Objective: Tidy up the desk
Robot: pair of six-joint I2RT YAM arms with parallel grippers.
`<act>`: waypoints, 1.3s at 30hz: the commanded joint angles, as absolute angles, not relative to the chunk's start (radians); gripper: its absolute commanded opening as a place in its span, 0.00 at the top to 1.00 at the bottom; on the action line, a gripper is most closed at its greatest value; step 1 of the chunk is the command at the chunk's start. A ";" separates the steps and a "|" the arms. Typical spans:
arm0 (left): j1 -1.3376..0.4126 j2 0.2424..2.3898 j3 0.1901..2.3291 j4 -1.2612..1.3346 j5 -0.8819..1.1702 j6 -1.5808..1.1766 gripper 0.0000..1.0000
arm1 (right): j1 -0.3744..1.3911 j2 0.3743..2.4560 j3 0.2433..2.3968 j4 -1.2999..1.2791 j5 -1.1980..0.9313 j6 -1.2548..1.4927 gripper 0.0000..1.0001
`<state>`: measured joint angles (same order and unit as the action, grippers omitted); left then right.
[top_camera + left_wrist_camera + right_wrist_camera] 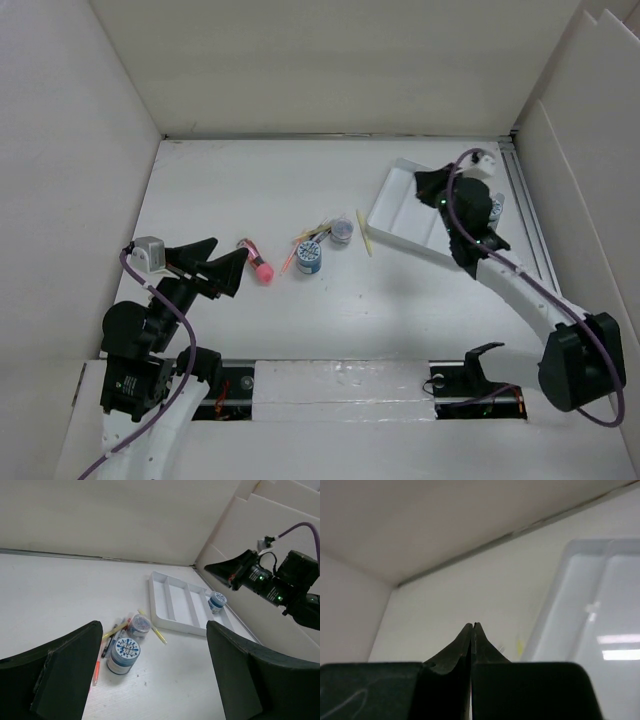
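The desk (250, 190) is a white tabletop between white walls. In its middle lie a blue-lidded jar (309, 258), a clear jar of clips (341, 230), some pens (308, 238), a yellow marker (365, 241) and a pink object (262, 270). My left gripper (230, 250) is open and empty, just left of the pink object. In the left wrist view it (155, 680) faces the blue-lidded jar (124, 655) and the clip jar (138, 626). My right gripper (422, 180) is shut and empty, above the white tray (400, 215). Its tips (472, 626) are pressed together.
The compartmented tray (175, 602) stands at the right and holds a small blue jar (216, 602) in its far-right slot. The right arm (270, 582) hangs over it. White walls bound the desk on three sides. A metal rail (525, 210) runs along the right edge.
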<state>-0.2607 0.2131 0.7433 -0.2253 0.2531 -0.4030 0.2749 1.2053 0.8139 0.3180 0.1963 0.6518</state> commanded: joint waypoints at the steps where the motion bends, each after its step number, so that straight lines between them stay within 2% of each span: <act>1: -0.264 0.215 0.755 -0.181 0.253 -0.411 0.19 | 0.463 1.256 0.798 0.384 0.164 0.565 1.00; 2: -0.264 0.213 0.753 -0.181 0.253 -0.410 0.19 | 0.565 1.270 0.807 0.371 0.173 0.548 1.00; 4: -0.264 0.213 0.753 -0.181 0.252 -0.413 0.21 | 0.661 1.318 0.844 0.331 0.205 0.497 0.92; 5: -0.264 0.210 0.753 -0.179 0.252 -0.414 0.21 | 0.748 1.336 0.854 0.322 0.207 0.459 0.82; 7: -0.264 0.213 0.755 -0.178 0.249 -0.413 0.21 | 0.833 1.397 0.888 0.282 0.244 0.425 0.69; 8: -0.264 0.213 0.753 -0.179 0.250 -0.413 0.21 | 0.903 1.422 0.893 0.276 0.259 0.407 0.49; 10: -0.264 0.210 0.753 -0.179 0.250 -0.411 0.21 | 0.962 1.498 0.914 0.259 0.314 0.400 0.30; 11: -0.264 0.210 0.753 -0.183 0.247 -0.411 0.21 | 0.986 1.525 0.929 0.240 0.354 0.399 0.17; 14: -0.264 0.216 0.753 -0.179 0.255 -0.411 0.21 | 1.041 1.619 0.991 0.167 0.469 0.397 0.07; 22: -0.264 0.213 0.752 -0.176 0.261 -0.414 0.20 | 1.083 1.744 1.126 0.018 0.595 0.408 0.01; 27: -0.264 0.219 0.752 -0.175 0.267 -0.411 0.20 | 1.083 1.808 1.184 -0.024 0.635 0.410 0.01; 30: -0.264 0.222 0.750 -0.173 0.270 -0.410 0.20 | 1.065 1.838 1.222 -0.028 0.637 0.399 0.04; 39: -0.264 0.222 0.747 -0.172 0.273 -0.411 0.21 | 1.055 1.908 1.281 -0.015 0.611 0.388 0.22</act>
